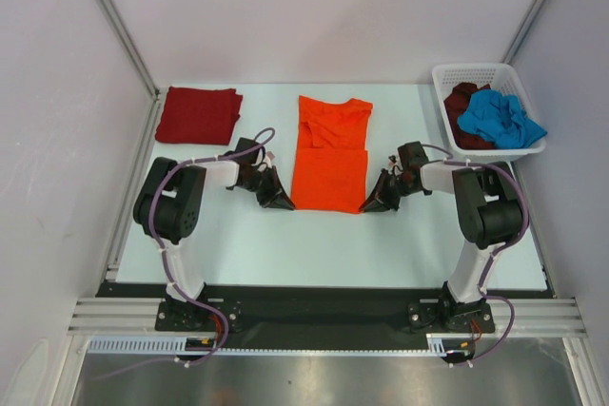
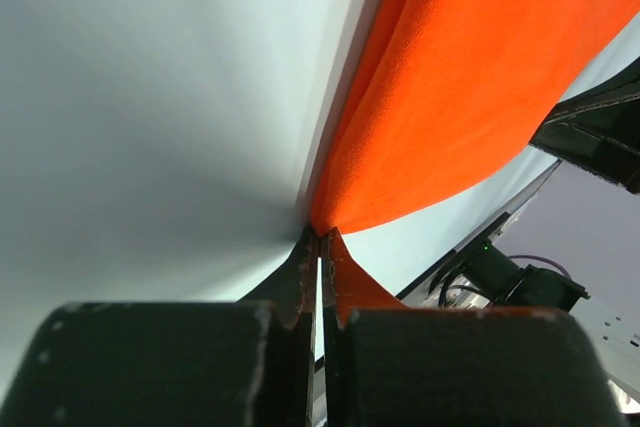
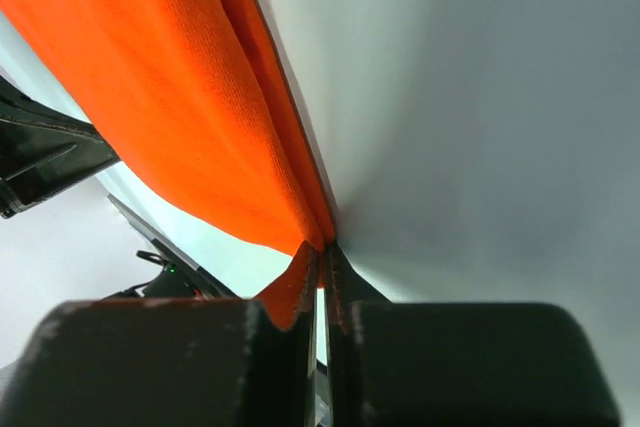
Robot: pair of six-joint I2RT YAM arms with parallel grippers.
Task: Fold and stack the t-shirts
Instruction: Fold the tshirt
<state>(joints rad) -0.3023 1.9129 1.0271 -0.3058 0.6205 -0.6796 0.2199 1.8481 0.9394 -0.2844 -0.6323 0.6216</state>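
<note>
The bright orange t-shirt (image 1: 329,161) lies in the middle of the table, folded narrow, collar toward the back. My left gripper (image 1: 284,203) is shut on its near left corner (image 2: 400,147). My right gripper (image 1: 371,204) is shut on its near right corner (image 3: 200,97). Both pinch the hem low at the table. A folded dark red t-shirt (image 1: 198,114) lies at the back left. A blue t-shirt (image 1: 499,119) and a dark maroon t-shirt (image 1: 462,106) are crumpled in the white basket (image 1: 445,74) at the back right.
Grey walls and metal frame rails enclose the table on three sides. The arm bases stand on a black rail (image 1: 324,311) at the near edge. The right arm's link (image 2: 600,137) shows in the left wrist view.
</note>
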